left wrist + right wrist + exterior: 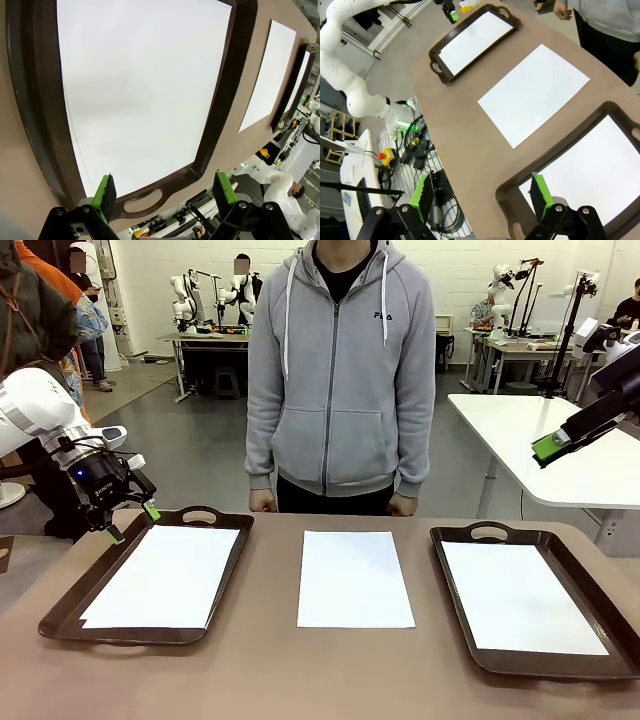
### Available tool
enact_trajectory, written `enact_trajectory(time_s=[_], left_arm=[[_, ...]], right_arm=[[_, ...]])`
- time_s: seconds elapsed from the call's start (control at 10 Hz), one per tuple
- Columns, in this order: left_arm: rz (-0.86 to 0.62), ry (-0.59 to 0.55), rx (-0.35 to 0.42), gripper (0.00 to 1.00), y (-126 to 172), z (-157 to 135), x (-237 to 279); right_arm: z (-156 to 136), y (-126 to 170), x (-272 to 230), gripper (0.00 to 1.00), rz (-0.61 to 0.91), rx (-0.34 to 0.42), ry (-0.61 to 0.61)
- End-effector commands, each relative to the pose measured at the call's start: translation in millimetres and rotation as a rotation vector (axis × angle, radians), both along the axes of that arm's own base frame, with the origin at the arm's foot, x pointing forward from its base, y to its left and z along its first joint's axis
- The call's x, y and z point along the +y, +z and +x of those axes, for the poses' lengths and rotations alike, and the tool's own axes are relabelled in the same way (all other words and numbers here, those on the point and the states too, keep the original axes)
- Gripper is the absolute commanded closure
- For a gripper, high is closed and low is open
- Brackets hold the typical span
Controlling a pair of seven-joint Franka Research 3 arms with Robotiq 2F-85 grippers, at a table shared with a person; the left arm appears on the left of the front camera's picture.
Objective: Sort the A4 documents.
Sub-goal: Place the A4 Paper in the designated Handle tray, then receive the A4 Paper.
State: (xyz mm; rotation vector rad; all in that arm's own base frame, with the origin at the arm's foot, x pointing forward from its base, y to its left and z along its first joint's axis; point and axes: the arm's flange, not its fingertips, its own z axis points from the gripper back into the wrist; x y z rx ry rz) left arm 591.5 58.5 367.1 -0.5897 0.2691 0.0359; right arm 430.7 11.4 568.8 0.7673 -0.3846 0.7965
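Plainly, three thin, flat white A4 documents (355, 578) lie apart: one in the glossy dark-brown handled left tray (88, 590), one on the matte brown desk (270, 670), and one in the right tray (550, 664). The left pincer (133, 522) hangs wide open and empty by the left tray's far corner. The right wrist view shows the right pincer (482, 192) with green pads spread, empty.

Left gripper (133, 522) hangs low on the left, jaws spread wide; right gripper (549, 448) hovers high on the right, likewise spread.
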Motion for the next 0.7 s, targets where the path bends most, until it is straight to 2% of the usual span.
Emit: enact_trajectory(time_s=[0.0,0.6], left_arm=[[0.020,-0.002,0.001,0.00,2.2,1.0,-0.2],[0.020,-0.002,0.001,0.00,2.2,1.0,-0.2]], right_arm=[[-0.3,-1.7,0.8,0.00,0.012,-0.005,0.000],[-0.3,-1.7,0.8,0.00,0.012,-0.005,0.000]])
